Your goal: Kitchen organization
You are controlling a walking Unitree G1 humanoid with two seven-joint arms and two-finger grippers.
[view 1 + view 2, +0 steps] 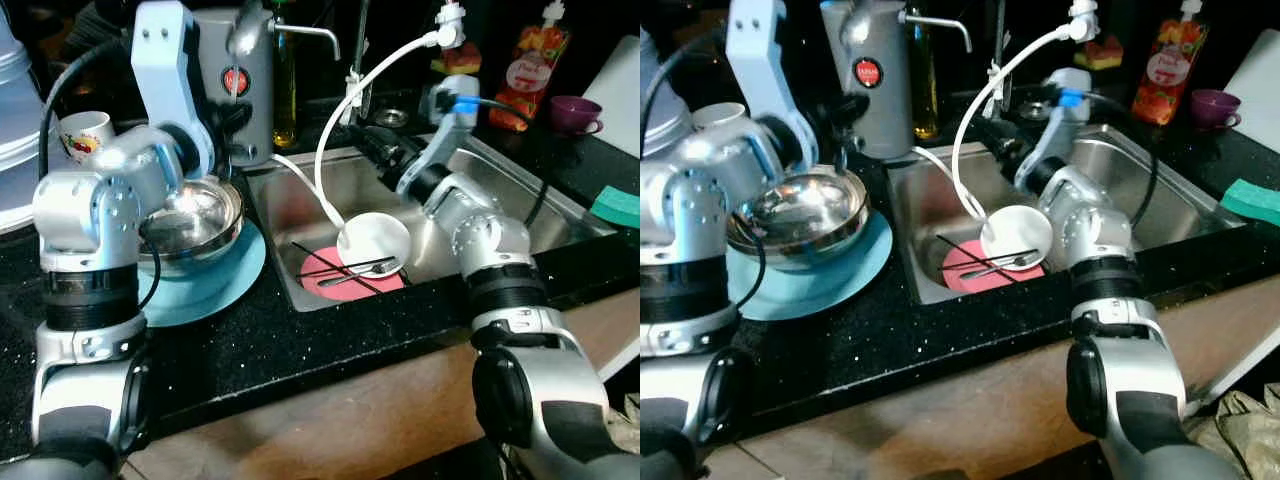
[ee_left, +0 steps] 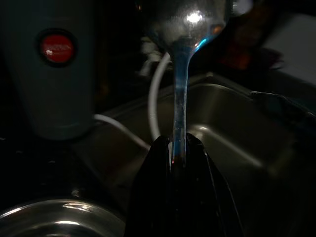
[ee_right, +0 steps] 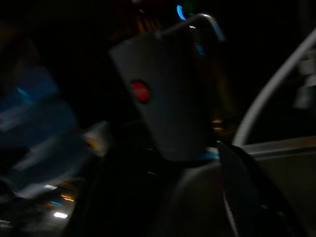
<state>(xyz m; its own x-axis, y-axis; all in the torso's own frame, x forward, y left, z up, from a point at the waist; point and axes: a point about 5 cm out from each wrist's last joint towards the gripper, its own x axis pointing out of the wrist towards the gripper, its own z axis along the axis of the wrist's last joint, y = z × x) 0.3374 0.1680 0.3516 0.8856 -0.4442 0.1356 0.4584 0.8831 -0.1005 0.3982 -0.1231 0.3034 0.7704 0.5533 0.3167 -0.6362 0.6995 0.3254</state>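
Spoon, shiny steel (image 2: pixel 183 59), clamped by its handle in left gripper (image 2: pixel 178 158), held up beside grey urn with red badge (image 1: pixel 238 85).
Polished steel bowl (image 1: pixel 195 222) sits on pale blue plate (image 1: pixel 225 283), left of steel sink (image 1: pixel 500 215). Right gripper (image 3: pixel 242 192) reaches over sink; dark, blurred view, finger state unclear.

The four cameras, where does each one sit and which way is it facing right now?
Left eye view: on the head, down at the sink and steel bowl; both silver arms show.
Right eye view: beside it, same scene.
Left wrist view: along the left gripper, jaws shut on a spoon, toward the sink.
Right wrist view: dark, blurred, facing the grey urn.
Both wrist views share the urn's red badge.
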